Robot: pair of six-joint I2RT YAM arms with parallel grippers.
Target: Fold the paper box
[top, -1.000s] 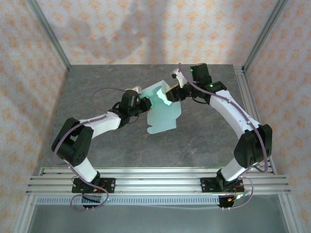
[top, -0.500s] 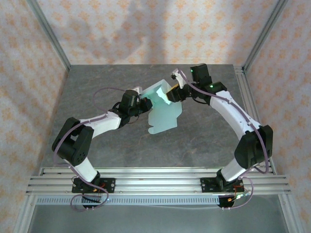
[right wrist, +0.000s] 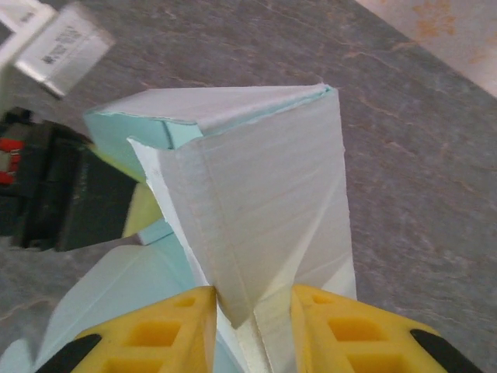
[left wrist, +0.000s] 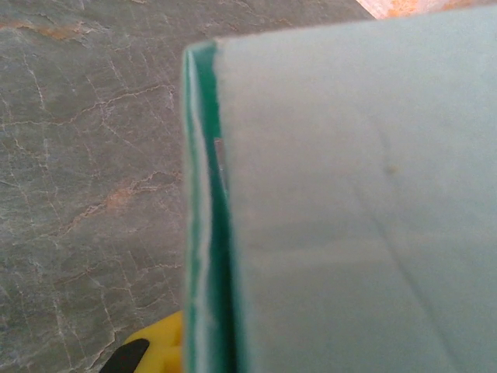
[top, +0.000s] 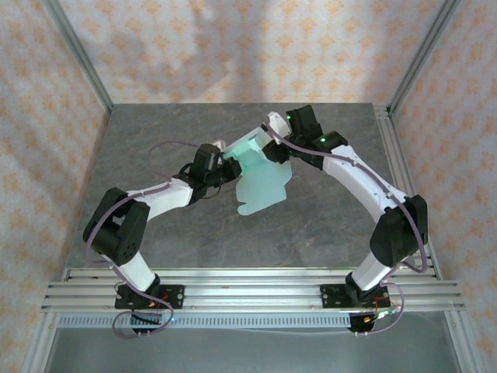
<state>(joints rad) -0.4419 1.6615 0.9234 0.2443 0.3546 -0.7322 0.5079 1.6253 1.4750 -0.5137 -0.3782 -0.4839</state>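
Observation:
The paper box (top: 264, 188), a pale mint-blue card sheet, hangs above the middle of the table between both arms. My left gripper (top: 227, 168) is shut on its left edge. In the left wrist view the card (left wrist: 349, 217) covers most of the frame, with one yellow finger (left wrist: 151, 348) just left of its edge. My right gripper (top: 273, 150) is at the sheet's upper part. In the right wrist view its yellow jaws (right wrist: 252, 299) are part open in front of a folded-up, wedge-shaped flap of the paper box (right wrist: 256, 194), whose white inner face shows.
The grey marbled table (top: 155, 140) is walled by patterned panels with metal posts (top: 78, 54) at the corners. An aluminium rail (top: 248, 291) runs along the near edge, carrying both arm bases. The left gripper's black body (right wrist: 62, 186) sits just beyond the folded flap.
My right gripper has shifted left onto the sheet's upper part and its jaws have narrowed near the folded flap. The left arm and its grip have stayed put.

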